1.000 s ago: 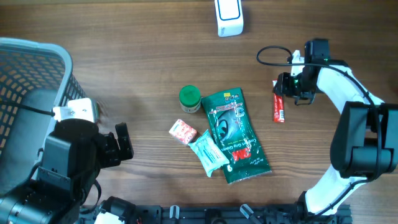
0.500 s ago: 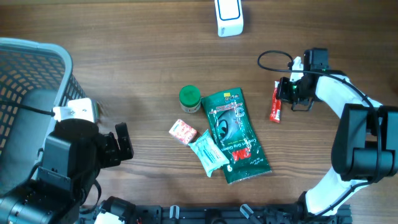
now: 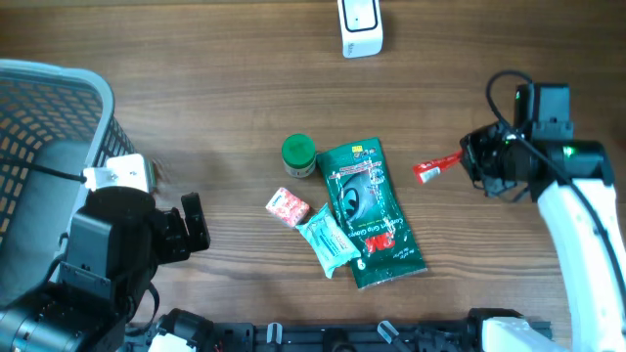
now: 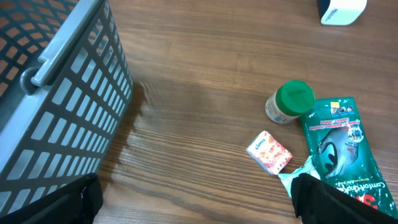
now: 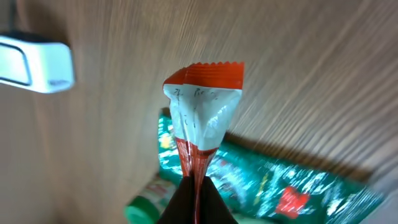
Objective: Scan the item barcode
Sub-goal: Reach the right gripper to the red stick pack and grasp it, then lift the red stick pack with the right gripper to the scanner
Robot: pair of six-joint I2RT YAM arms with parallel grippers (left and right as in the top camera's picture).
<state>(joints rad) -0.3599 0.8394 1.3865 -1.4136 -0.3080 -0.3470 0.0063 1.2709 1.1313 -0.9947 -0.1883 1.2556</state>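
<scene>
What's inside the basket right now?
Only bare grey mesh shows inside the basket; the left arm covers part of its floor, so anything lying there is hidden.

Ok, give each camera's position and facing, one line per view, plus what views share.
Overhead: above the table, looking straight down; left gripper and right gripper show.
Left wrist: high, facing basket and pouch; own open fingers at bottom corners.
Right wrist: looks along the held sachet; own fingertips at bottom.
Shared: pouch and scanner in all three.

Right gripper [image 3: 470,162] pinched closed — left gripper [image 3: 195,226] spread wide.
</scene>
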